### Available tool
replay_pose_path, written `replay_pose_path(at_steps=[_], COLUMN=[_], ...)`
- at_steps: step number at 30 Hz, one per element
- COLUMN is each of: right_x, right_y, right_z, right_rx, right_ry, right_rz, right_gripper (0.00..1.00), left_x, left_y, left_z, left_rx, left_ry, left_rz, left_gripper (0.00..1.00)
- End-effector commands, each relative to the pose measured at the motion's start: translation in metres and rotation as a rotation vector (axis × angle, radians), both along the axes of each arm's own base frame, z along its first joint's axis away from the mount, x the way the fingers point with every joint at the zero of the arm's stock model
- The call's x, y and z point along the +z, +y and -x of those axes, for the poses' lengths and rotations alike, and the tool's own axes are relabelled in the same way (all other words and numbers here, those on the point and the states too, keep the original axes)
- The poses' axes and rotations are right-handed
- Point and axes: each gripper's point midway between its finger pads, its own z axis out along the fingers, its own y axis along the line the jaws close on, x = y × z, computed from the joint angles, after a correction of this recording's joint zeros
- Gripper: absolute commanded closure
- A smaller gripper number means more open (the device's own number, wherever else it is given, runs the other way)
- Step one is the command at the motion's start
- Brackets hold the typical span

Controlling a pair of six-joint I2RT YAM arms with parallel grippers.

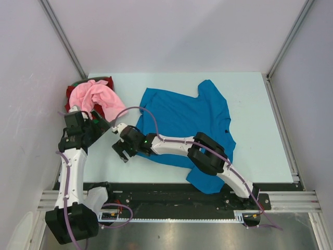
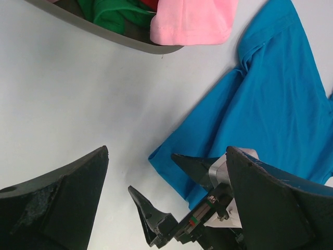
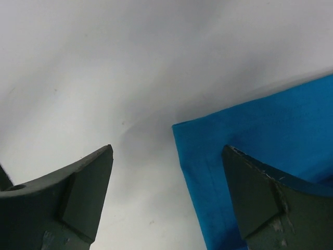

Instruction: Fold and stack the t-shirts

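A bright blue t-shirt point(image 1: 187, 117) lies spread on the table, its lower part under my right arm. A light pink t-shirt point(image 1: 96, 96) and a red one point(image 1: 107, 108) are heaped in the dark grey basket point(image 2: 104, 34) at the back left, with some green cloth point(image 2: 112, 13) beside them. My right gripper point(image 1: 122, 151) is open, low over the blue shirt's near left corner point(image 3: 250, 140); that corner lies between its fingers, nearer the right one. My left gripper point(image 1: 107, 126) hangs open and empty just left of it, near the basket.
The pink t-shirt point(image 2: 192, 21) droops over the basket's rim towards the blue shirt point(image 2: 281, 104). My right gripper point(image 2: 152, 172) shows between the left gripper's fingers, so the two are close together. White walls enclose the table on three sides.
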Motion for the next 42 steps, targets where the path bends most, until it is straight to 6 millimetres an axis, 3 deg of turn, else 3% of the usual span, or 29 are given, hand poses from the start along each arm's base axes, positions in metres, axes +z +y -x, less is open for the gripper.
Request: replay_pose_path(at_steps=[1, 5, 6, 14, 15, 23, 24, 28, 32, 33, 34, 35, 36, 37, 38, 40, 41, 42], right_x=[-0.02, -0.033, -0.035, -0.044, -0.046, -0.042, -0.036, -0.029, -0.018, -0.011, 0.004, 0.013, 0.021, 0.044, 0.057, 0.089, 0.122, 0.142], right_y=[0.002, -0.002, -0.003, -0.01, -0.012, -0.009, -0.003, -0.003, -0.008, -0.009, -0.008, -0.007, -0.009, -0.011, -0.013, -0.02, -0.025, -0.033], right_z=[-0.001, 0.004, 0.004, 0.02, 0.023, 0.081, 0.097, 0.129, 0.151, 0.152, 0.148, 0.145, 0.138, 0.123, 0.116, 0.096, 0.088, 0.08], right_rx=[0.003, 0.012, 0.012, 0.033, 0.038, 0.145, 0.181, 0.247, 0.289, 0.286, 0.266, 0.253, 0.22, 0.167, 0.14, 0.064, 0.03, -0.001], right_ry=[-0.023, -0.011, -0.01, -0.006, -0.003, 0.022, 0.036, 0.068, 0.082, 0.065, 0.028, 0.007, -0.021, -0.084, -0.117, -0.207, -0.243, -0.267], right_rz=[0.038, 0.066, 0.07, 0.095, 0.102, 0.089, 0.068, 0.049, 0.042, 0.037, 0.019, 0.008, 0.01, -0.009, -0.021, -0.041, -0.087, -0.109], right_gripper=[0.12, 0.32, 0.44, 0.9, 1.0, 1.0, 1.0, 1.0, 1.0, 0.97, 0.84, 0.55, 0.42, 0.28, 0.01, 0.0, 0.0, 0.0], left_x=[0.008, 0.007, 0.006, 0.006, 0.006, 0.008, 0.007, 0.008, 0.009, 0.011, 0.012, 0.012, 0.013, 0.016, 0.017, 0.022, 0.024, 0.024], left_y=[0.005, 0.008, 0.009, 0.01, 0.01, 0.014, 0.014, 0.015, 0.014, 0.014, 0.014, 0.015, 0.014, 0.014, 0.013, 0.008, 0.007, 0.006], left_z=[-0.003, 0.0, 0.0, 0.001, 0.001, 0.002, 0.002, 0.003, 0.005, 0.004, 0.004, 0.004, 0.003, 0.003, 0.002, -0.001, -0.002, -0.005], left_rx=[-0.016, -0.009, -0.009, -0.003, -0.002, 0.019, 0.022, 0.027, 0.033, 0.032, 0.032, 0.033, 0.032, 0.03, 0.024, 0.001, -0.015, -0.017], left_ry=[-0.051, -0.053, -0.053, -0.059, -0.059, -0.064, -0.063, -0.065, -0.068, -0.076, -0.079, -0.08, -0.082, -0.089, -0.093, -0.113, -0.122, -0.126], left_rz=[-0.014, -0.015, -0.019, -0.014, -0.014, -0.021, -0.018, -0.014, -0.009, -0.011, -0.014, -0.013, -0.01, -0.008, -0.005, 0.007, 0.006, 0.01], left_gripper=[0.0, 0.0, 0.0, 0.0, 0.0, 0.0, 0.0, 0.0, 0.0, 0.0, 0.0, 0.0, 0.0, 0.0, 0.0, 0.0, 0.0, 0.0])
